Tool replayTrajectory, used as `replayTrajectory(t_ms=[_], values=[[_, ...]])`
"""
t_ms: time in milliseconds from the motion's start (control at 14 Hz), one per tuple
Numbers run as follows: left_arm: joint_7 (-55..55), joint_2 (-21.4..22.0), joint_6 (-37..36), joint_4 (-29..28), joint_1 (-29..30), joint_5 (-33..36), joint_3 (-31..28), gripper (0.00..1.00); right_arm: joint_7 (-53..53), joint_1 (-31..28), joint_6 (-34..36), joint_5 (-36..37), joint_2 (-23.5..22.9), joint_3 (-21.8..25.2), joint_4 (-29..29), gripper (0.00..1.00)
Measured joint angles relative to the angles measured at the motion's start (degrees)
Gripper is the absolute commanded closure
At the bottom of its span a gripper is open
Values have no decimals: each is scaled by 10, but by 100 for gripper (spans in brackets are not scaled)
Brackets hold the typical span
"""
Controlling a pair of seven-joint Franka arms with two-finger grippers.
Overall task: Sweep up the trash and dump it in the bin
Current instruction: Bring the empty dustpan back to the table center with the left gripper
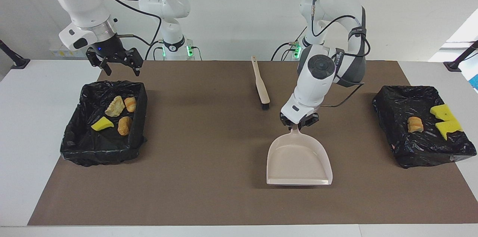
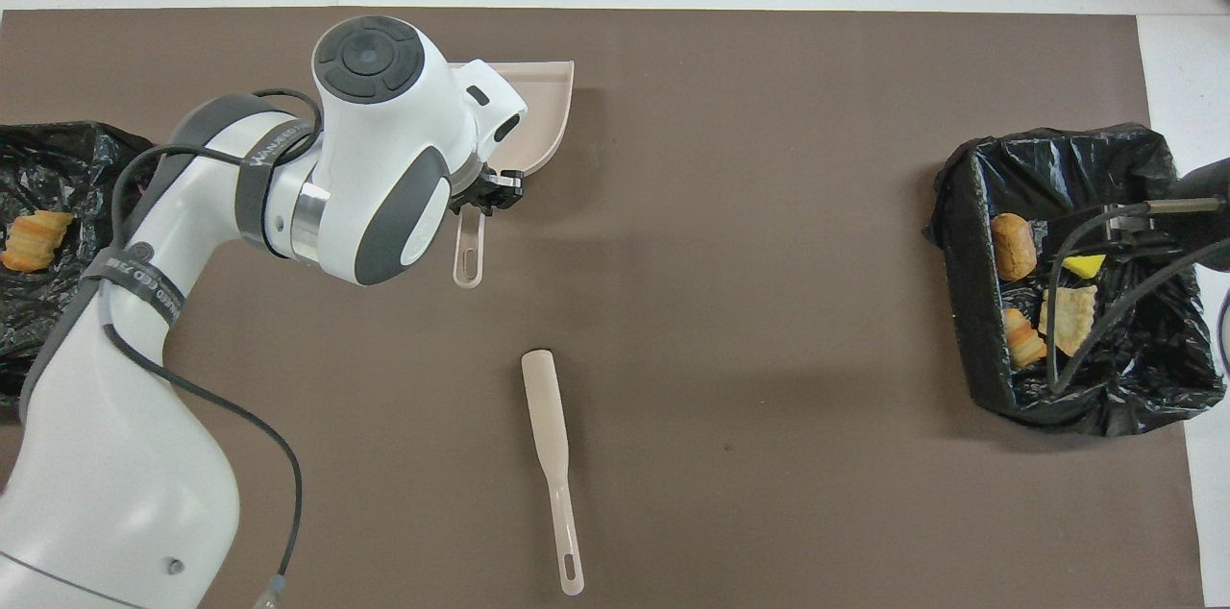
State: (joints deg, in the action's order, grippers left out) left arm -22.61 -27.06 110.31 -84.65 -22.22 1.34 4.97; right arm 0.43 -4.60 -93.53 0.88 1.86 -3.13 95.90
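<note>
Trash is all inside the two black-lined bins, and none of it shows on the brown mat [image 1: 209, 192], so the sweeping and dumping look done, as far as these views tell. Going from the biggest things down: the mat covers most of the table and carries everything else. The bin at the right arm's end [image 1: 74, 147] holds a pale tan chunk [image 1: 114, 106], two orange bread-like chunks [image 1: 130, 104] [image 1: 124, 125] and one yellow scrap [image 1: 101, 124]. The bin at the left arm's end [image 1: 410, 154] holds one orange chunk [image 1: 415, 124] and two yellow scraps [image 1: 441, 112] [image 1: 448, 128]. That makes seven pieces, all binned. Next in size is the dustpan [image 1: 298, 162], empty, near the middle of the mat with its open mouth turned away from the robots; whether it rests on the mat or hangs just above it I cannot tell. The left gripper [image 1: 298, 125] is clamped on the dustpan's handle, close to where handle meets pan. The brush [image 1: 260, 84] lies alone on the mat, nearer to the robots than the dustpan, bristles toward it, untouched. The right gripper [image 1: 118, 68] hangs above its bin, jaws spread wide and holding nothing; that arm waits. What seems left is only to set the dustpan down and release it.
</note>
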Motion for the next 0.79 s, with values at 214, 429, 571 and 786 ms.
replayTrajectory(t_ms=[214, 429, 571, 786], values=[[-71, -45, 2, 39, -27, -1, -1, 100, 0, 0, 0, 0, 0, 0, 0, 0], [-84, -80, 1, 70, -41, -1, -1, 48, 0, 0, 0, 0, 0, 0, 0, 0], [-84, -83, 1, 77, -43, -1, -1, 0, 0, 0, 0, 0, 0, 0, 0, 0], [-83, -82, 2, 86, -43, 0, -4, 0, 0, 0, 0, 0, 0, 0, 0, 0]])
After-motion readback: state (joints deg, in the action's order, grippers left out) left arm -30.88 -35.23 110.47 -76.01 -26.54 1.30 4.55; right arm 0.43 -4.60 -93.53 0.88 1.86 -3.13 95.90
